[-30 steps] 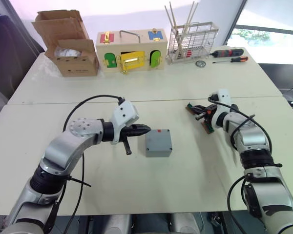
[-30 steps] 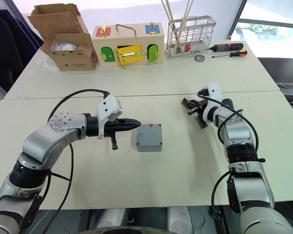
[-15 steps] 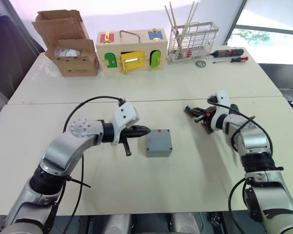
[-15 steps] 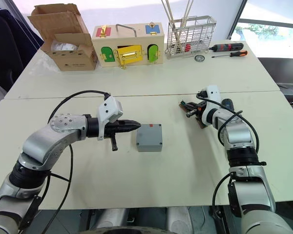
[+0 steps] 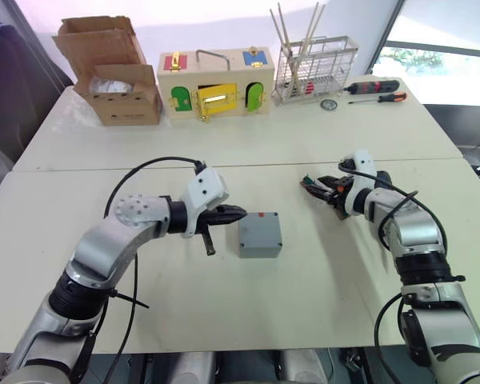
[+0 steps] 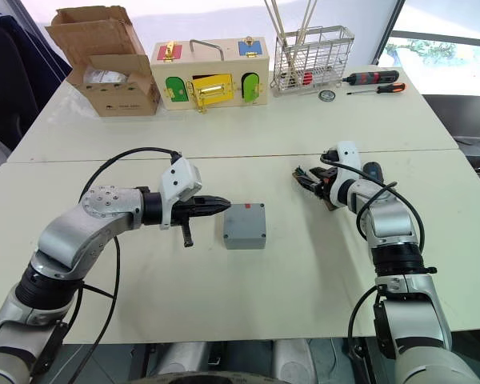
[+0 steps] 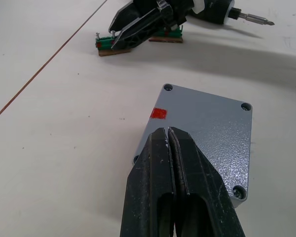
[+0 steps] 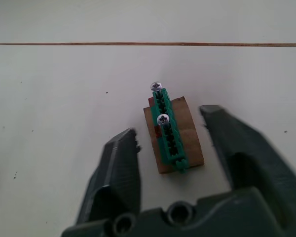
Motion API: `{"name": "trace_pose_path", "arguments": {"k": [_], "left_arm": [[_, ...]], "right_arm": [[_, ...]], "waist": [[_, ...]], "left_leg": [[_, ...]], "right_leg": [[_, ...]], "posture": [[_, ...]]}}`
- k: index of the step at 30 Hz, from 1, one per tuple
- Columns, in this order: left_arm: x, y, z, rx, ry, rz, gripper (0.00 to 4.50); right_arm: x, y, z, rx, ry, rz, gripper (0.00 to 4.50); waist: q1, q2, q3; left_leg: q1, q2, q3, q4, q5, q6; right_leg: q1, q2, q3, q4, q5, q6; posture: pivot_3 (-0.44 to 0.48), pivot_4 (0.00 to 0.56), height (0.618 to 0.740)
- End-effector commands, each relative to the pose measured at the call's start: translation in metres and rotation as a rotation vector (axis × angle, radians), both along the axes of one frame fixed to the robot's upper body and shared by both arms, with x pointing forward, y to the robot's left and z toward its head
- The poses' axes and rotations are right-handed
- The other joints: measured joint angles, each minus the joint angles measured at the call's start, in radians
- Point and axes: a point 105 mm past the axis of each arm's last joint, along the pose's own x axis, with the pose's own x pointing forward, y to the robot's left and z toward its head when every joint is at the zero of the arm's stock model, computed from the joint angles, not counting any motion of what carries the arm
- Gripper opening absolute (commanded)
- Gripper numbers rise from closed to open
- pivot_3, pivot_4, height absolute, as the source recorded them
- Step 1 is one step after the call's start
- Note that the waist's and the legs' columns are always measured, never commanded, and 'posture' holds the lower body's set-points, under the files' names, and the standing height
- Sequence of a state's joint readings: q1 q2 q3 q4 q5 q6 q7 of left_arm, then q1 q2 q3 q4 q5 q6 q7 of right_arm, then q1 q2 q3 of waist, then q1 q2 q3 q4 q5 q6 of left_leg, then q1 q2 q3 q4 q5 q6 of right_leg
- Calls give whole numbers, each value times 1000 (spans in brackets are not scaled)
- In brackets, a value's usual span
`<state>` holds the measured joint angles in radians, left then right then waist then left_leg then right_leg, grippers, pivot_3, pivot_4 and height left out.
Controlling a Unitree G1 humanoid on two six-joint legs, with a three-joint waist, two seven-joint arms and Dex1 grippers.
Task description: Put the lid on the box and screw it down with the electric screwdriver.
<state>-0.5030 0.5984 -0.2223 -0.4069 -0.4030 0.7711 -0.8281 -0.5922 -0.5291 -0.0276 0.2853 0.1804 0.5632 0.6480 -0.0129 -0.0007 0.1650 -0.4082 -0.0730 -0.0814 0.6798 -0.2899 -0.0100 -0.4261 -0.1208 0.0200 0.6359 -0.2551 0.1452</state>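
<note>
- Two grippers over a pale tabletop (image 5: 248, 304).
- Left gripper (image 5: 238, 213) with fingers pressed together on nothing, tip just beside the left edge of the box (image 5: 260, 234).
- Lid (image 7: 207, 128) already seated on that box, red mark (image 7: 159, 113) near the middle of one edge, screw holes at the corners.
- Right gripper (image 8: 175, 148) partly open, straddling a green screw strip (image 8: 168, 129) on a brown block, two screw heads upright in the strip.
- Electric screwdriver (image 7: 227, 12) lying on the tabletop behind the right gripper in the left wrist view, metal bit pointing away from it.
- Well apart from the box, along the far edge: cardboard box (image 5: 108, 72) with flaps open, wooden box (image 5: 214, 82) with coloured doors and a metal handle, wire rack (image 5: 316, 70) holding thin sticks, and two hand screwdrivers (image 5: 374, 90) beside a small round object (image 5: 329, 105).
- Nothing lying between the box and the screw strip but bare tabletop.
- No readable writing; print on the cardboard box too small to make out.
</note>
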Motion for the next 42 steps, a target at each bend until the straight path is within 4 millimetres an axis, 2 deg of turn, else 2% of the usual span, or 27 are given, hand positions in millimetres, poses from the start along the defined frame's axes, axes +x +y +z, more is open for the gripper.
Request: {"name": "trace_pose_path", "arguments": {"k": [1,14,17,19,20,21,30,42], "left_arm": [[-2,-2,4,-1,-28,-17,0],[-2,-2,-1,20,-30,-24,0],[-3,-2,-1,22,-30,-25,0],[-2,-2,-1,23,-30,-23,0],[-2,-2,-1,23,-30,-23,0],[-2,-2,-1,23,-29,-23,0],[-4,-1,-3,27,-24,-25,0],[-3,-1,-1,16,-24,-27,0]], "right_arm": [[2,-4,21,10,-66,-12,2621],[2,-1,25,37,-79,-11,2621],[3,1,23,38,-77,-6,1870],[3,3,23,38,-76,-1,1000],[3,4,23,41,-78,3,401],[3,4,23,44,-79,5,50],[1,4,27,43,-87,8,50],[-4,-2,62,50,-175,-2,50]], "waist": [[0,0,0],[0,0,0],[0,0,0],[0,0,0],[0,0,0],[0,0,0],[0,0,0],[1,0,0]], "left_leg": [[0,0,0,0,0,0],[0,0,0,0,0,0],[0,0,0,0,0,0],[0,0,0,0,0,0],[0,0,0,0,0,0],[0,0,0,0,0,0],[0,0,0,0,0,0],[0,0,0,0,0,0]], "right_leg": [[0,0,0,0,0,0],[0,0,0,0,0,0],[0,0,0,0,0,0],[0,0,0,0,0,0],[0,0,0,0,0,0],[0,0,0,0,0,0],[0,0,0,0,0,0],[0,0,0,0,0,0]], "posture": [[0,150,730],[0,150,730],[0,150,730],[0,150,730],[0,150,730],[0,150,730],[0,150,730],[0,150,730]]}}
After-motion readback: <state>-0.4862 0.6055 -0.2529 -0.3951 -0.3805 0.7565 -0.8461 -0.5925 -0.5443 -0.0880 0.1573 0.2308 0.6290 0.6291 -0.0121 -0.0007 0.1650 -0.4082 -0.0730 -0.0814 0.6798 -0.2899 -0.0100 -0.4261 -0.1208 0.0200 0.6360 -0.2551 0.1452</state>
